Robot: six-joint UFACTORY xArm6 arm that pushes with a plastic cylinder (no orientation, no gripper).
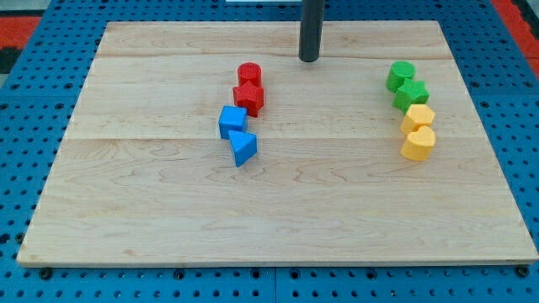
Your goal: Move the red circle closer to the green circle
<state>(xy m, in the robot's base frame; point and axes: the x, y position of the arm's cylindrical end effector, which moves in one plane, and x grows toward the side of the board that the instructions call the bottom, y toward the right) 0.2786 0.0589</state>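
The red circle (249,73) sits left of the board's middle, touching a red star-shaped block (249,97) just below it. The green circle (401,76) sits far to the view's right, with a green star-shaped block (412,93) touching it below. My tip (309,59) stands on the board near the view's top, to the right of and slightly above the red circle, a clear gap apart from it, and well left of the green circle.
A blue cube (232,121) and a blue triangular block (243,148) lie below the red blocks. A yellow hexagon (418,117) and a yellow heart (418,144) lie below the green blocks. The wooden board (278,219) rests on a blue pegboard.
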